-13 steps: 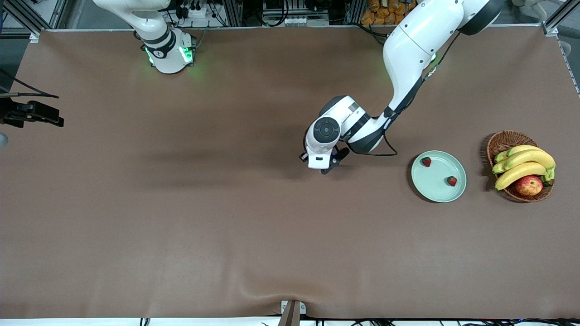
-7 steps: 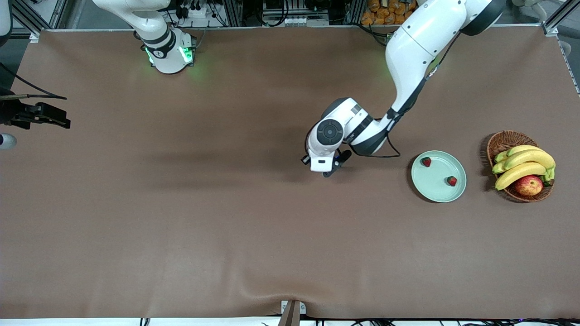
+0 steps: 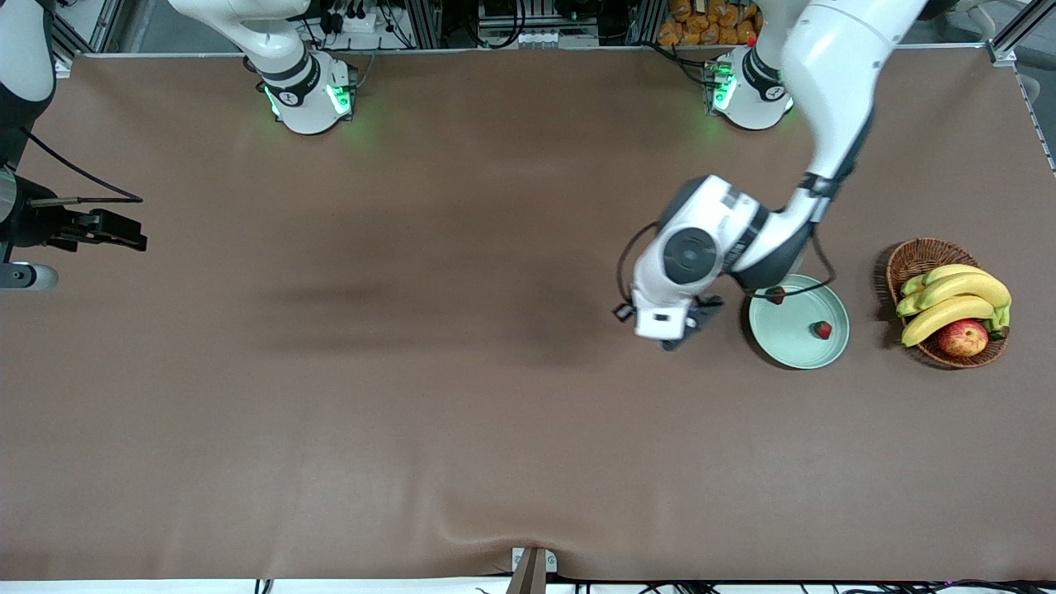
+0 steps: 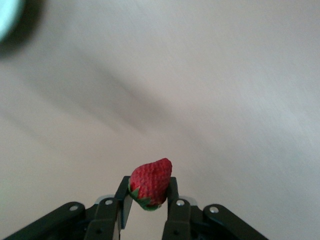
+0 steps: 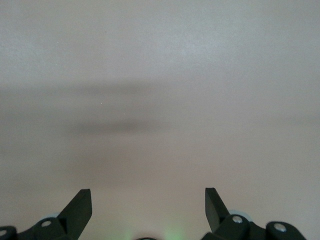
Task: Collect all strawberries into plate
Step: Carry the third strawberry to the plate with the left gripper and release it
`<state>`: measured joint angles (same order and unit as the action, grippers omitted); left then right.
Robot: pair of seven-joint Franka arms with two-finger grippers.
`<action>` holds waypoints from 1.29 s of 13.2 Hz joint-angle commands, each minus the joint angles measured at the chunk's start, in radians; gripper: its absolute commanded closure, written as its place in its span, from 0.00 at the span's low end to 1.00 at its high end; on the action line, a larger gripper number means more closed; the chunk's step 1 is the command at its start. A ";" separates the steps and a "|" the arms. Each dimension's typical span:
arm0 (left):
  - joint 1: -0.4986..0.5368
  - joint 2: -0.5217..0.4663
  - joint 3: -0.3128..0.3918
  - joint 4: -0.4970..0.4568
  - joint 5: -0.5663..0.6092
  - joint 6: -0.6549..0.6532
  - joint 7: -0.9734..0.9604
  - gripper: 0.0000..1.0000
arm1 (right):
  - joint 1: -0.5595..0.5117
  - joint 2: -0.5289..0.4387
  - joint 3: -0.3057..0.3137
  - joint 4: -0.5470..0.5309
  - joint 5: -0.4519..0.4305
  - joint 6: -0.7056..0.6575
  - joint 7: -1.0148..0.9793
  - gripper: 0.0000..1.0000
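Brown cloth, smooth but for a ripple at its near edge, covered the whole table [image 3: 330,412], and over a bare stretch of it hung the left gripper [image 4: 149,204], its two dark fingers [image 4: 176,210] clenched on a strawberry [image 4: 150,183] with a red, pitted, cone-shaped body and green leaves against the pads. From above, that gripper [image 3: 678,330] sat under a rounded white wrist housing, the left arm coming down from its base, bending at a dark-banded elbow and folding back so the hand pointed at the cloth just beside the plate [image 3: 788,346], on the side toward the right arm's end of the table. That round, pale mint-green, shallow plate with a raised rim held two more strawberries: one [image 3: 822,330] on the part away from the gripper, another [image 3: 775,292] at the rim, partly covered by the arm. Next outward from the plate stood a brown woven wicker basket [image 3: 916,256] holding curved yellow bananas [image 3: 957,297] and a red-yellow apple [image 3: 962,337]. Well apart from all this, the right gripper [image 5: 148,202] waited over bare cloth at its own end of the table, its black wedge-shaped fingers spread wide with nothing between them.
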<state>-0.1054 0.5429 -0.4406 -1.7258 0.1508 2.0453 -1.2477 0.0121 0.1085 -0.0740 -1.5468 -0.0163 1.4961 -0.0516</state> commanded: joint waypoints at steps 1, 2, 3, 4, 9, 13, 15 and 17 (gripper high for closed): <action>0.143 -0.024 -0.007 -0.034 0.019 -0.036 0.204 1.00 | 0.000 -0.038 0.003 -0.016 0.036 -0.005 0.035 0.00; 0.208 -0.026 -0.007 -0.043 0.019 -0.037 0.305 1.00 | 0.002 -0.047 0.003 -0.010 0.059 -0.028 0.036 0.00; 0.266 -0.026 -0.007 -0.050 0.019 -0.037 0.400 1.00 | 0.000 -0.049 0.002 -0.004 0.082 -0.049 0.051 0.00; 0.315 -0.024 -0.007 -0.066 0.038 -0.037 0.478 1.00 | 0.000 -0.052 0.000 -0.004 0.088 -0.063 0.071 0.00; 0.446 -0.018 -0.012 -0.100 0.138 -0.036 0.700 0.23 | 0.000 -0.053 0.000 0.007 0.076 -0.074 0.067 0.00; 0.451 -0.083 -0.029 -0.081 0.122 -0.075 0.708 0.00 | 0.003 -0.052 -0.001 0.017 0.038 -0.065 0.065 0.00; 0.452 -0.133 -0.066 -0.068 0.115 -0.105 0.708 0.00 | 0.003 -0.053 0.000 0.019 -0.005 -0.069 0.055 0.00; 0.451 -0.205 -0.111 -0.017 0.113 -0.161 0.705 0.00 | 0.003 -0.053 0.000 0.019 0.007 -0.071 0.056 0.00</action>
<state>0.3415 0.4274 -0.5157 -1.7677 0.2629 1.9510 -0.5457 0.0123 0.0688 -0.0752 -1.5297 0.0073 1.4341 -0.0014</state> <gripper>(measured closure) 0.000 0.000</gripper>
